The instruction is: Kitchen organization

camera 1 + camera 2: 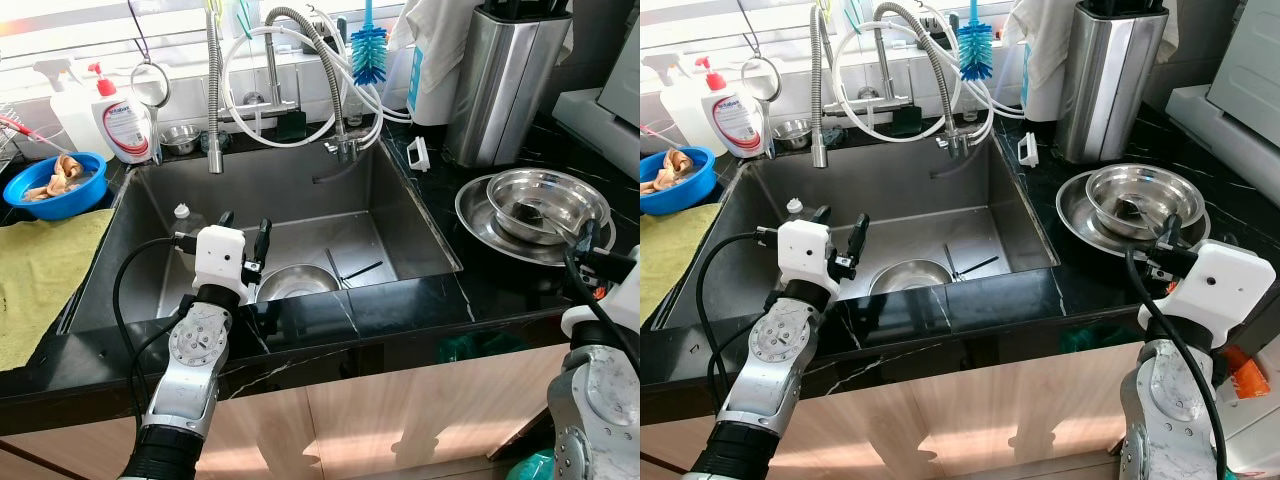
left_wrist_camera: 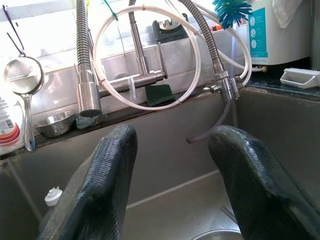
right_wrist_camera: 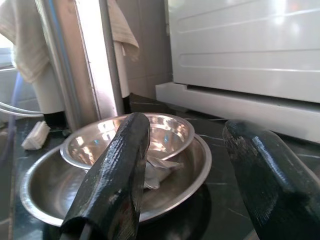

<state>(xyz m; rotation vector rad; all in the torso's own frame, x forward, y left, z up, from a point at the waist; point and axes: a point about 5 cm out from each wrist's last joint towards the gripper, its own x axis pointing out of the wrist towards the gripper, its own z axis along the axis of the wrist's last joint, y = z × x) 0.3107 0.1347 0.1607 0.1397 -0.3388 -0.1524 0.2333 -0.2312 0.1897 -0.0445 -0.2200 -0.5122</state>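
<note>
Bowls sit in two places: one steel bowl (image 1: 297,281) lies on the sink (image 1: 400,215) floor near the front wall, and a second bowl (image 1: 548,203) is nested in a wide steel plate (image 1: 480,215) on the black counter (image 1: 510,285) to the right of the basin.

Left gripper (image 1: 243,240) hangs over the sink's front edge, just left of the sunken bowl, fingers (image 2: 102,175) spread apart with nothing between them. Open basin floor lies ahead of it, up to the back wall, where faucet hoses (image 1: 300,60) loop down over the rim.

Right gripper (image 1: 1164,243) hovers at the near rim of the plate, fingers (image 3: 117,172) parted and empty. A tall steel canister (image 1: 505,80) stands just behind the plate, and a white appliance (image 3: 240,45) closes off the right side.

Something small lies inside the counter bowl; what it is cannot be made out. The sink bowl's near rim is cut off by the counter edge. A blue bowl (image 1: 55,185) and yellow cloth (image 1: 40,270) lie left of the sink.
</note>
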